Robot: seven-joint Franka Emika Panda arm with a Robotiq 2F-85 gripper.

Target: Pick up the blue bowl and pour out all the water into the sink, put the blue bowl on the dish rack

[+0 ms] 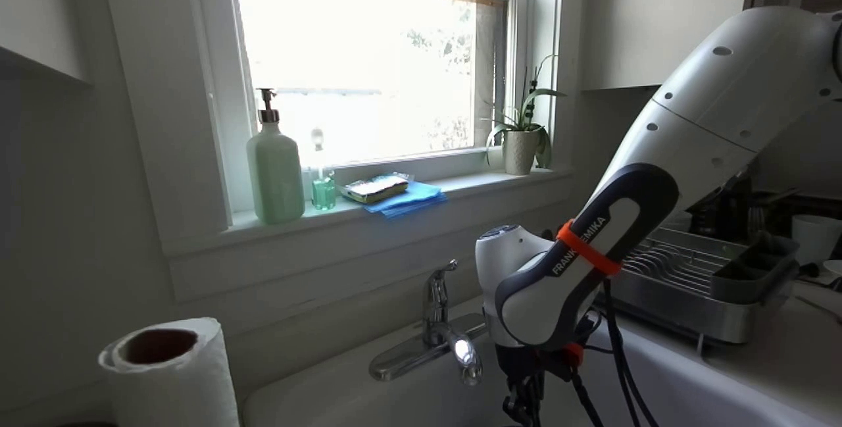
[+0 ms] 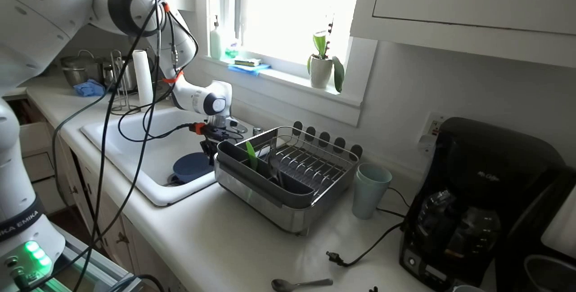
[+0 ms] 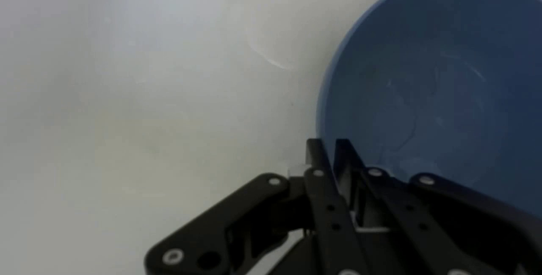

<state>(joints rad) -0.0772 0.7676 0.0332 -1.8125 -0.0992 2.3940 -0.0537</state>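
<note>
The deep-blue bowl [image 2: 191, 168] sits low in the white sink [image 2: 180, 193], roughly upright, near the side by the dish rack [image 2: 265, 204]. My gripper [image 2: 209, 151] reaches down at the bowl's edge. In the wrist view the fingers [image 3: 330, 145] are close together, one on each side of the bowl's rim, but not shut on it. The bowl [image 3: 436, 80] fills the right side there; faint glints show inside, and I cannot tell how much water it holds. In an exterior view the gripper [image 1: 523, 404] is over the sink [image 1: 316, 404]; the bowl is hidden there.
The chrome faucet [image 1: 437, 328] stands close beside my wrist. The rack holds a green utensil [image 2: 251, 154] in its grey caddy. Pale cups [image 2: 371, 188], a coffee maker [image 2: 454, 202] and a spoon [image 2: 301, 285] are on the counter. A paper towel roll [image 1: 174, 381] stands across the sink.
</note>
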